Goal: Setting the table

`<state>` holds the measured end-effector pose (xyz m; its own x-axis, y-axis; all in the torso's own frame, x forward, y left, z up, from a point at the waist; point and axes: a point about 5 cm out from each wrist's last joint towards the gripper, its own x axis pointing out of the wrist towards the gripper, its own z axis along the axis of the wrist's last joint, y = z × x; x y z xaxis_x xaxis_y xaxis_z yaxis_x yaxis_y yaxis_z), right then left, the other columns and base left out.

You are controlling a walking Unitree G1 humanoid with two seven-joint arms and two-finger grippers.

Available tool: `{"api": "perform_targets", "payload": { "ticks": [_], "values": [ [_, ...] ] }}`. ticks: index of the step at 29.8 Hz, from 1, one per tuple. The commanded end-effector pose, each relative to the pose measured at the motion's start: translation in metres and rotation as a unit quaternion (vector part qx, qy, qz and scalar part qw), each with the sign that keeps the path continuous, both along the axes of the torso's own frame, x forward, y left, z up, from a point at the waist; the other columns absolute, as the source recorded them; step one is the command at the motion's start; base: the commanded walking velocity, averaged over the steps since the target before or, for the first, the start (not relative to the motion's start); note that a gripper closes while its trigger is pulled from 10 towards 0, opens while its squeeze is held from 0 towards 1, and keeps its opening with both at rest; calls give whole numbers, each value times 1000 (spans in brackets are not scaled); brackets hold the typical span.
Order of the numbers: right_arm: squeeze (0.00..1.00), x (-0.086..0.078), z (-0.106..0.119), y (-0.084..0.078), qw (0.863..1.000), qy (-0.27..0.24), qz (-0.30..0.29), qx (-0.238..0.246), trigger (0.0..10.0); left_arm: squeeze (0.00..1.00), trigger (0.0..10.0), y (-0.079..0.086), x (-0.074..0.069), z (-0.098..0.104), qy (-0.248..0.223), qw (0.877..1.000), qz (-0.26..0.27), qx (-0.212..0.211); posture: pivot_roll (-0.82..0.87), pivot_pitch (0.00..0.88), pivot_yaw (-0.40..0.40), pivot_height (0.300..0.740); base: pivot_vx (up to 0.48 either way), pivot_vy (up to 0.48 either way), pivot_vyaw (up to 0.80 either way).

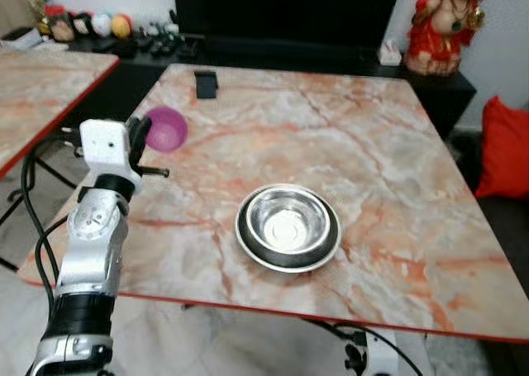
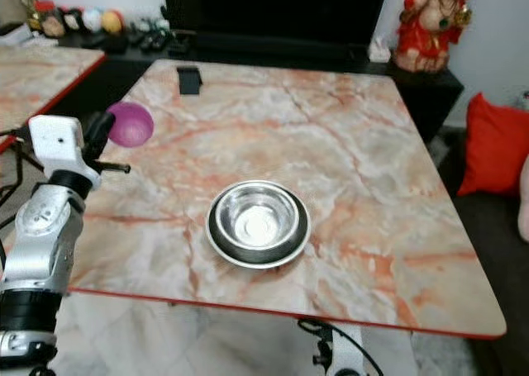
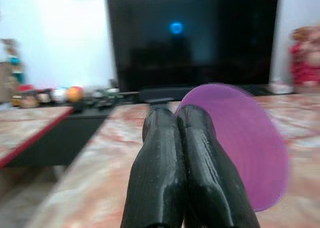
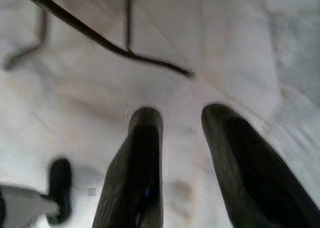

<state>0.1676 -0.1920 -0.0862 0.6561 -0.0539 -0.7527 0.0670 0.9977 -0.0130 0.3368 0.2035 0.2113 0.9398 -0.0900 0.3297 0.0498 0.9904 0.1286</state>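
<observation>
Left gripper (image 3: pixel 182 173) has its fingers pinched together on the rim of the purple bowl (image 1: pixel 166 130), carrying it over the table's left edge, well left of the steel bowl (image 1: pixel 288 226). I'd turn it level and set it down flat, clear of the steel one. Right gripper (image 4: pixel 187 163) hangs parted, holding nothing. Marble table (image 1: pixel 397 169), TV (image 1: pixel 285 8) behind it.

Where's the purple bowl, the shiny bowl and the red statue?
purple bowl (image 1: pixel 168 130), left eye view, its inside.
shiny bowl (image 1: pixel 288 226), left eye view, its flat bottom.
red statue (image 1: pixel 445 25), left eye view, its red body.
</observation>
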Motion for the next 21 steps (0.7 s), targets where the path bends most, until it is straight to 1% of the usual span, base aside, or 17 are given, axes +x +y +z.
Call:
{"api": "perform_targets", "payload": {
  "ticks": [1, 10, 21],
  "values": [
    [0, -2, -1, 2, 1000, 6, 1, 2, 10000, 0, 10000, 3, -1, 4, -5, 1000, 0, 0, 92, 0, -55, 740, 0, 0, 0],
    [0, -4, -2, 2, 1000, 7, 3, 2, 10000, 0, 10000, 4, 0, 5, -5, 1000, -3, 2, 95, 0, -57, 740, 0, 0, 0],
    [0, -3, -2, 1, 1000, 9, 6, 1, 10000, 0, 10000, 3, 1, 3, 1, 1000, -3, 1, 88, 0, -56, 740, 0, -257, 0]
  ]
}}
